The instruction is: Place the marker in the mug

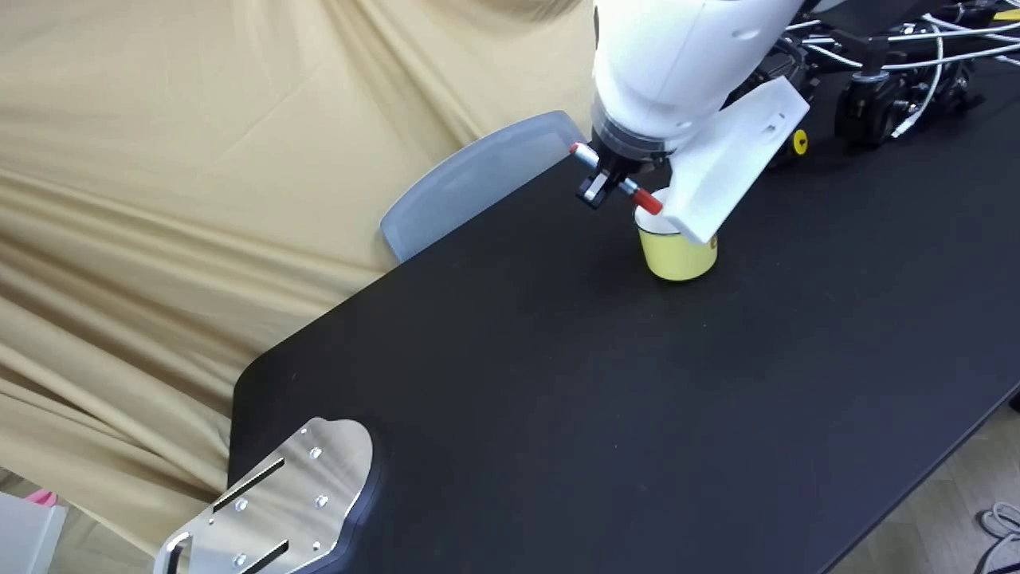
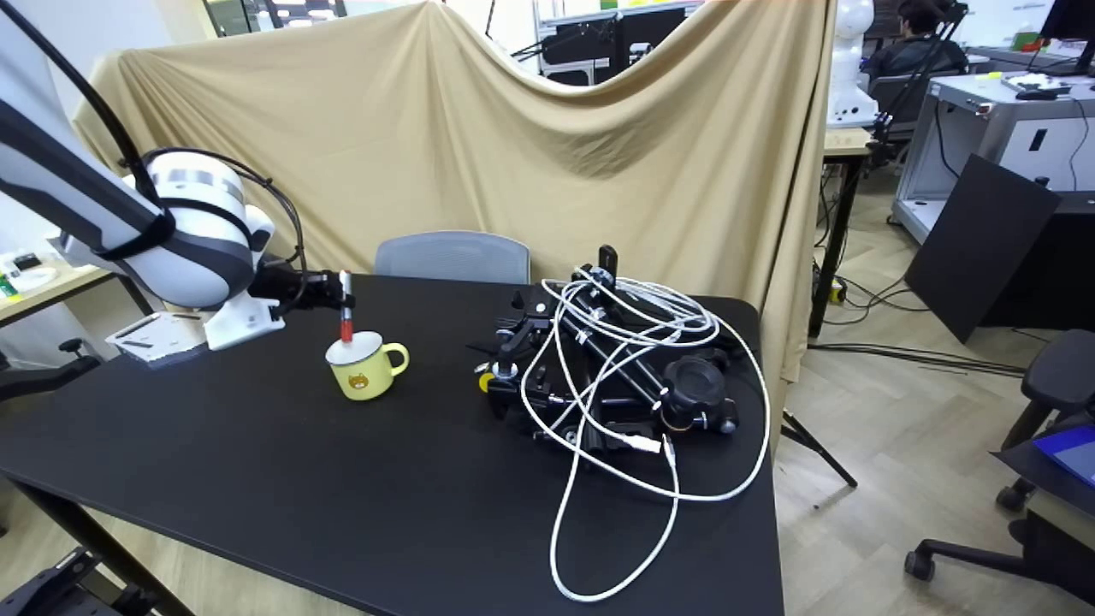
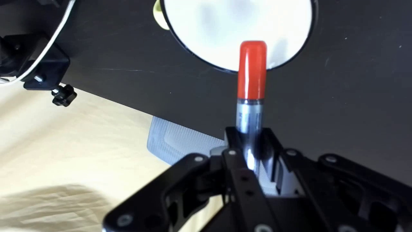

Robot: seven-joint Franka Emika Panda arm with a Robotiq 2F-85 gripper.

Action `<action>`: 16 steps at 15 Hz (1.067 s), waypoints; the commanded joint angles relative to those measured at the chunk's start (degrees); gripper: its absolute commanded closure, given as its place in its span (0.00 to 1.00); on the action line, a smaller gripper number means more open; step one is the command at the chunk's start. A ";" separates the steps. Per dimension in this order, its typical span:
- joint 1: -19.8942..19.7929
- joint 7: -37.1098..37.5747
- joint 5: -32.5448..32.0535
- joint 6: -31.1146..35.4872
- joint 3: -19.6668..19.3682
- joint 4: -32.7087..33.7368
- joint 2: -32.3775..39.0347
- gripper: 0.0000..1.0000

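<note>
My gripper (image 3: 249, 138) is shut on the marker (image 3: 252, 71), pinching its blue-silver barrel between the fingertips. In an exterior view the marker (image 2: 346, 308) hangs nearly upright with its red end down; it also shows in an exterior view (image 1: 649, 202), tilted. The pale yellow-green mug (image 2: 361, 379) stands upright on the table with its handle out to one side. In the wrist view the red end overlaps the white opening of the mug (image 3: 206, 25). Whether the red tip is below the rim cannot be told. The gripper (image 1: 602, 185) is beside and above the mug (image 1: 677, 259).
Black stands and clamps (image 2: 599, 368) with a tangled white cable (image 2: 710, 496) lie on the black table (image 2: 342, 496). A grey chair back (image 2: 453, 257) stands at the table edge, before a tan curtain (image 2: 599, 171). A metal plate (image 1: 295, 478) sits at the table's corner.
</note>
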 commanded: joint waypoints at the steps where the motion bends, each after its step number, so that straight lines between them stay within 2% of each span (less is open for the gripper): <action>1: -0.18 7.71 -4.76 -1.79 0.49 -1.27 -0.40 0.95; 7: -0.36 11.13 -7.34 -2.94 0.29 -2.72 -0.33 0.95; 8: -0.36 11.03 -7.59 -3.03 0.23 -2.91 -0.31 0.65; 9: -0.43 11.09 -7.70 -3.02 0.21 -3.07 -0.32 0.52; 16: -0.28 9.30 -6.32 -4.17 -0.09 -4.89 -2.46 0.07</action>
